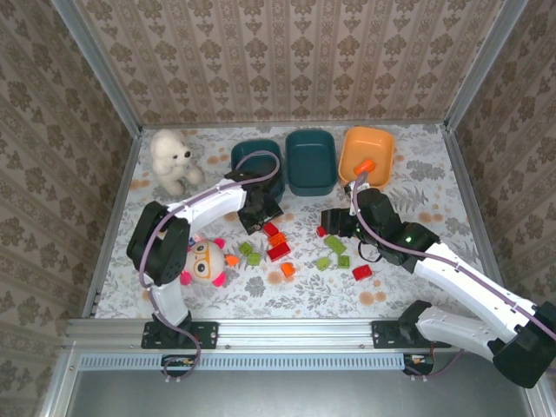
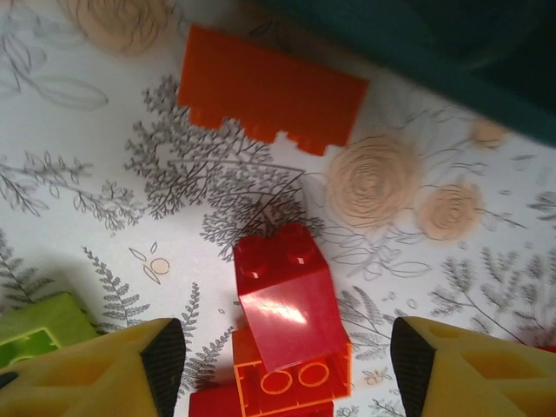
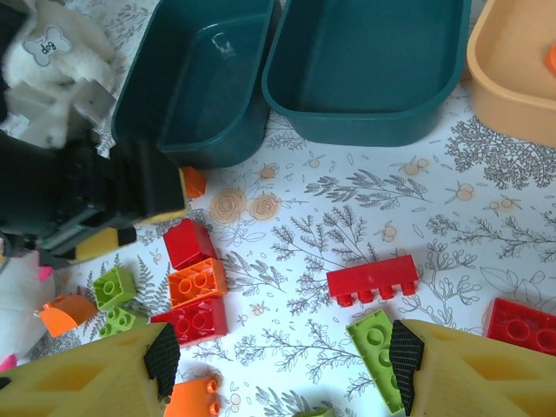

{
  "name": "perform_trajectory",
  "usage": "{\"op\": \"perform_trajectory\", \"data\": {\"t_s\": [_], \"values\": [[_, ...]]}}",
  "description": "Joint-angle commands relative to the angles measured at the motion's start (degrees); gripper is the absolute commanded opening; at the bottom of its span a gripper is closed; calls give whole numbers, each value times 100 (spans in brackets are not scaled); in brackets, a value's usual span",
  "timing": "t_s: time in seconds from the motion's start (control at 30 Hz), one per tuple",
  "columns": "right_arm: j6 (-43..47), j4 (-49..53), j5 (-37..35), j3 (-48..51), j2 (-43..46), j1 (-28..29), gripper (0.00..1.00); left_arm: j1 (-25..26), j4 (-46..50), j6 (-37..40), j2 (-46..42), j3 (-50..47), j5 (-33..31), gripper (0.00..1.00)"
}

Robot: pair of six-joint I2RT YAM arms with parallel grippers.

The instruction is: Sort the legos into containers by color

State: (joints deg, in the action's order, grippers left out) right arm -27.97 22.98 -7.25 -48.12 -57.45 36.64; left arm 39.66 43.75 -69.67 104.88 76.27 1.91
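Orange tub (image 1: 375, 143) at one o'clock is holding one orange brick (image 1: 365, 165); left gripper (image 2: 287, 356) and right gripper (image 3: 284, 356) are gaping, released.

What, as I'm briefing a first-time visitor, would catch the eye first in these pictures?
The scatter of red, orange and light green legos in the middle of the floral table stands out most. Behind them, at the far edge, two dark teal tubs and an orange tub stand in a row. A white plush bear sits at the far left.
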Motion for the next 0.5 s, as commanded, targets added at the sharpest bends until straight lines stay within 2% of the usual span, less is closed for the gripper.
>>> {"op": "perform_trajectory", "data": {"t_s": [0.0,0.2,0.37,0.47], "values": [[168,-87,31,-99,-13,36,68,13,236,-622,197,103,231,65],[203,-7,30,-129,-21,28,68,19,-81,-635,626,254,249,63],[220,73,26,-140,-21,19,68,43,-131,-608,797,263,238,45],[221,77,13,-145,-23,14,68,53,-159,-568,775,221,181,40]]}}
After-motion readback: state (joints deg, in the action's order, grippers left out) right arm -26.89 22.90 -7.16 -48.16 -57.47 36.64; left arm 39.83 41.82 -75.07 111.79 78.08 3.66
